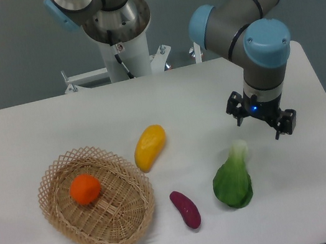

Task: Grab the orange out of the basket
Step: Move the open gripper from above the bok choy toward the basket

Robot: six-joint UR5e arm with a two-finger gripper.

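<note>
Table: white top, spans nearly the whole view, arm base mounted at its far edge.

Arm: grey tubes, blue joint caps, reaching in from upper right, wrist pointing down over the right half of the table.

Basket: shallow oval wicker, lattice rim, near the front-left. Long axis runs roughly from upper left to lower right. Holds a single fruit.

Bok choy: green leaves, pale stem end up, lying just below the claw, between it and the front edge.

Mango-like fruit: yellow-orange, elongated, on bare table just beyond the basket's upper-right rim. Not the target.

Gripper: black, two-fingered, small blue light on its body. Hangs above the table at right, nothing between the fingers. Fingers appear spread, though the angle makes the gap hard to read.

Orange: round, bright, sitting inside the basket toward its upper-left part, apart from the rim on every side.

Purple sweet potato: small, dark, on the table between basket and bok choy.

Key relation: orange lies well to the left of the claw and somewhat nearer the front edge, across most of the table's width. Judged: the pick has not begun; a long leftward traverse passing above the mango-like fruit, then a straight descent into the basket. Being round, the orange sets no grip axis; rim clearance looks ample.
</note>
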